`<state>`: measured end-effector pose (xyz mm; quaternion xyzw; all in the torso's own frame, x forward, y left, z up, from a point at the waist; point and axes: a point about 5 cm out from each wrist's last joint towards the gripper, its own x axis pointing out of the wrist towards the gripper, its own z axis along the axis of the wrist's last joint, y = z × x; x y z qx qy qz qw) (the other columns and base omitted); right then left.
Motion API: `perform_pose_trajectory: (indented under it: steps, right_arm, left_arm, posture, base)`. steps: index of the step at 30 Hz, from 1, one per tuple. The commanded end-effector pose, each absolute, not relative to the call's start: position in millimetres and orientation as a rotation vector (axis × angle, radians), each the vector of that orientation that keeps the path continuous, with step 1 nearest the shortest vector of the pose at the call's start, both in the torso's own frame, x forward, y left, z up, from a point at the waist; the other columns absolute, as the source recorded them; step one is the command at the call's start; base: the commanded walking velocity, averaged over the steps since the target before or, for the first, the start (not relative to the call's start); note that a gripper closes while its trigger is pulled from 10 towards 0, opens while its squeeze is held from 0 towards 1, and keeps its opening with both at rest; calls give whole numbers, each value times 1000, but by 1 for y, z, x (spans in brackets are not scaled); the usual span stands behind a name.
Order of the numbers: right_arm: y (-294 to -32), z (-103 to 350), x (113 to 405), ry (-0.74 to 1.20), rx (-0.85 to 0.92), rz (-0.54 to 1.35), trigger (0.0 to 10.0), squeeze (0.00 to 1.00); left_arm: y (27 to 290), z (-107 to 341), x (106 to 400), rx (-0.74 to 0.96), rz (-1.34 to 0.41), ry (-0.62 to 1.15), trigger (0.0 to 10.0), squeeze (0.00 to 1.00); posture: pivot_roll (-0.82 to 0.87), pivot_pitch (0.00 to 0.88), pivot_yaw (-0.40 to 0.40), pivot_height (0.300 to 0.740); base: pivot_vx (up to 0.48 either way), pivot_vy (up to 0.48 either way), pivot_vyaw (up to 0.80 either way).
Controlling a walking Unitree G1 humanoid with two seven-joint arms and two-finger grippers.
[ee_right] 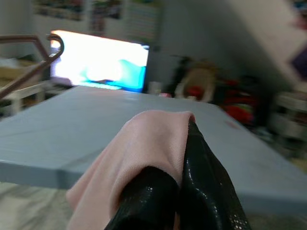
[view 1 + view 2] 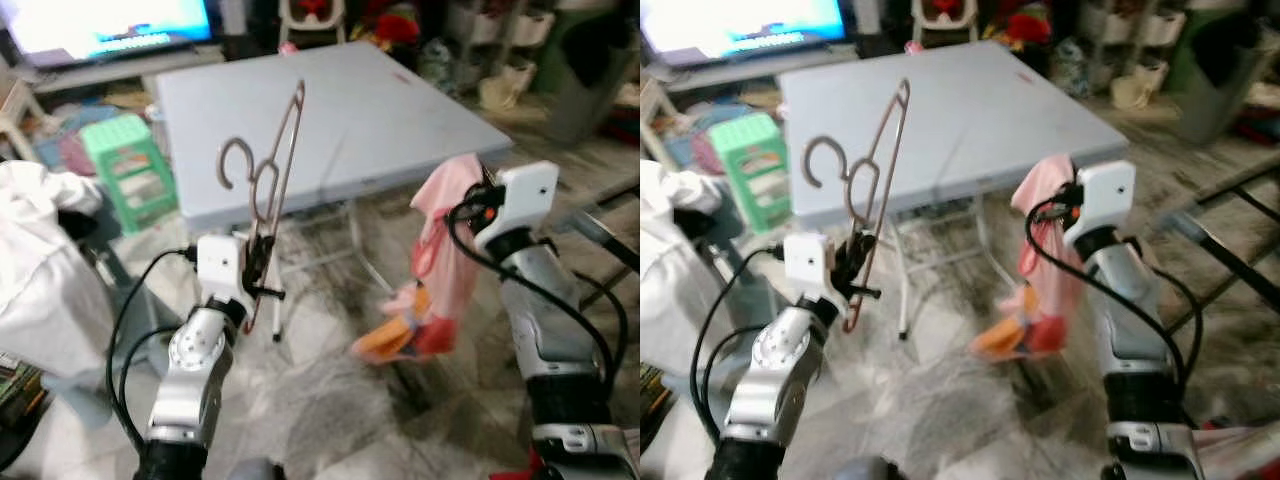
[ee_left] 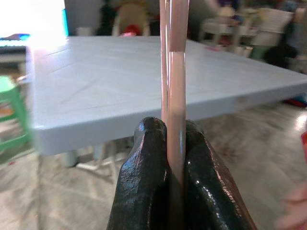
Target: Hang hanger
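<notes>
A thin copper-coloured wire hanger [image 2: 272, 180] stands upright in front of the grey table, hook to the left. My left gripper [image 2: 258, 262] is shut on its lower part; the left wrist view shows the hanger rod [image 3: 175, 86] pinched between the black fingers [image 3: 141, 182]. To the right, my right gripper [image 2: 478, 203] is shut on a pink garment [image 2: 440, 265] that hangs down toward the floor, with orange and red cloth at its bottom. The right wrist view shows the pink cloth [image 1: 139, 163] draped over the fingers [image 1: 201, 191].
A grey folding table [image 2: 380, 110] stands just ahead on a marble floor. A green stool [image 2: 128, 165] is at its left, a lit screen [image 2: 110, 25] behind. White cloth [image 2: 40, 260] lies at the far left. Dark rails [image 2: 605, 235] cross at the right.
</notes>
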<state>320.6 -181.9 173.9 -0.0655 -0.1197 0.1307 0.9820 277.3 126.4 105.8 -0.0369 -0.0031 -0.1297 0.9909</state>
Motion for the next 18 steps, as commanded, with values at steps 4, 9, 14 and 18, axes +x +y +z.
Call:
perform_pose_trajectory:
  steps: [4, 9, 14, 18]
  right_arm:
    - [-176, 189, 323, -302, -146, 290, 10000, 0]
    - [-176, 190, 323, -308, -144, 287, 10000, 0]
    - [-174, 192, 324, -319, -135, 288, 10000, 0]
    - [-172, 200, 328, -347, -189, 303, 10000, 0]
  left_arm:
    - [129, 110, 279, -69, -248, -19, 10000, 0]
    - [128, 110, 279, -70, -251, -20, 10000, 0]
    - [128, 112, 280, -70, -252, -23, 10000, 0]
    - [128, 112, 281, -70, -250, -25, 10000, 0]
  posture:
    - [2, 0, 10, 740]
    - [2, 0, 10, 740]
    - [1, 0, 11, 740]
    - [4, 0, 13, 740]
  base:
    - [465, 0, 536]
    - [465, 0, 394]
    - [464, 0, 0]
    - [465, 0, 0]
